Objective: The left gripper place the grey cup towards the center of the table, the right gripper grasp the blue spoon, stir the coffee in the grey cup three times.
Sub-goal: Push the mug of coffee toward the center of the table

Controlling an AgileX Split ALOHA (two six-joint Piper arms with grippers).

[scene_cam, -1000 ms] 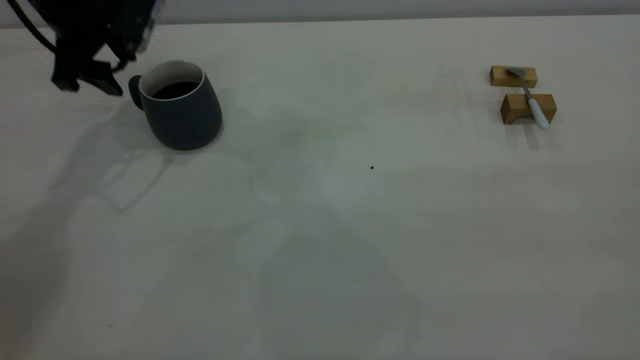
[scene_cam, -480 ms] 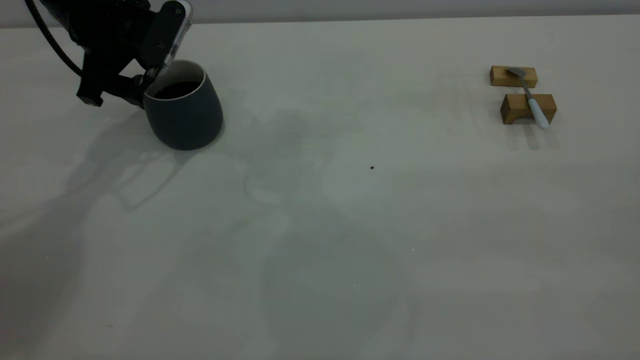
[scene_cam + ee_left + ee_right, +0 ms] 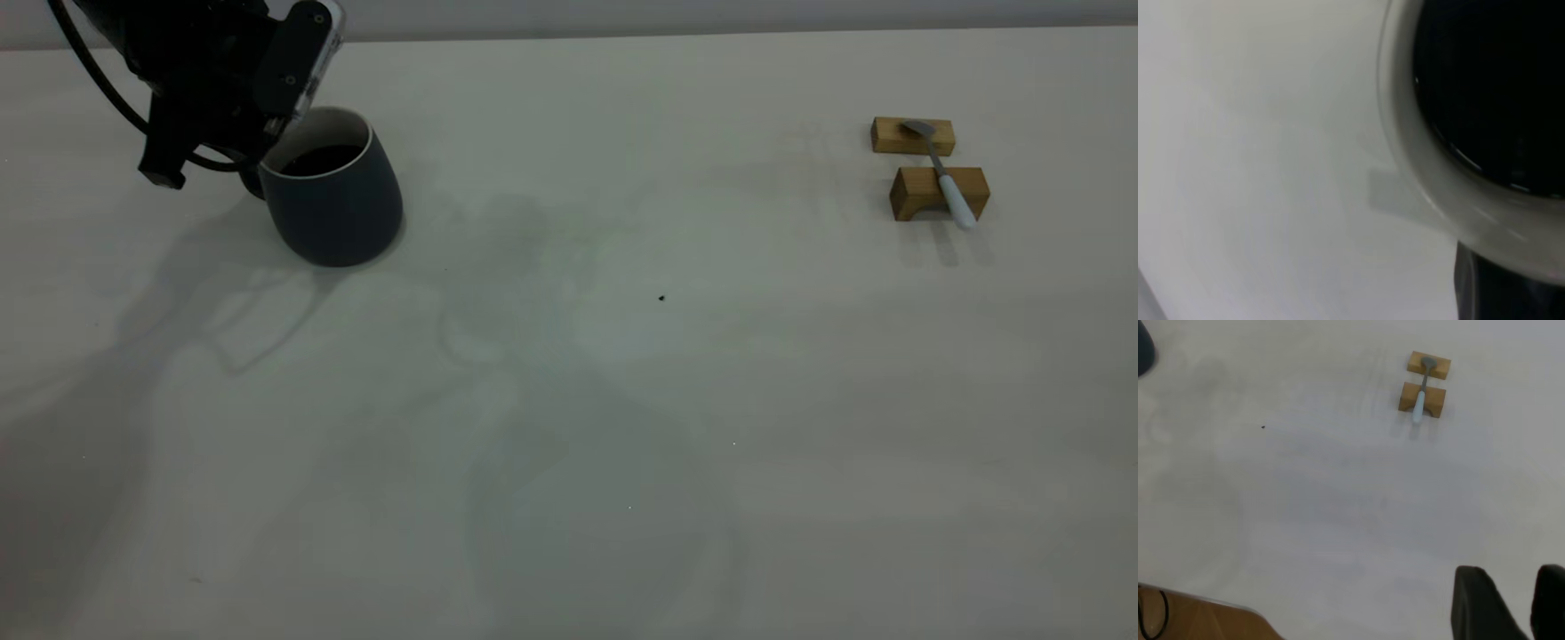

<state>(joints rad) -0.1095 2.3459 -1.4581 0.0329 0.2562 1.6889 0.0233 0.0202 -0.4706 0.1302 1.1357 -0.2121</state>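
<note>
The grey cup (image 3: 342, 213) stands at the table's (image 3: 622, 400) far left, upright, with dark coffee (image 3: 316, 160) inside. My left gripper (image 3: 267, 133) is shut on its handle, the silver-faced wrist camera above the rim. The left wrist view is filled by the cup's white rim (image 3: 1418, 180), the coffee (image 3: 1491, 87) and one dark finger (image 3: 1498, 293). Far right, the blue spoon (image 3: 948, 182) lies across two tan wooden blocks (image 3: 916, 191). My right gripper (image 3: 1515, 607) hangs open well short of the spoon (image 3: 1420, 403).
A tiny dark speck (image 3: 661, 298) marks the table's middle. A wide stretch of bare table lies between the cup and the wooden blocks (image 3: 1429, 365). A tan wooden edge (image 3: 1198, 620) shows at the corner of the right wrist view.
My left gripper swung in from the cup's left and closed on its handle. Since then the cup has shifted slightly to the right. Spoon and blocks stayed put.
</note>
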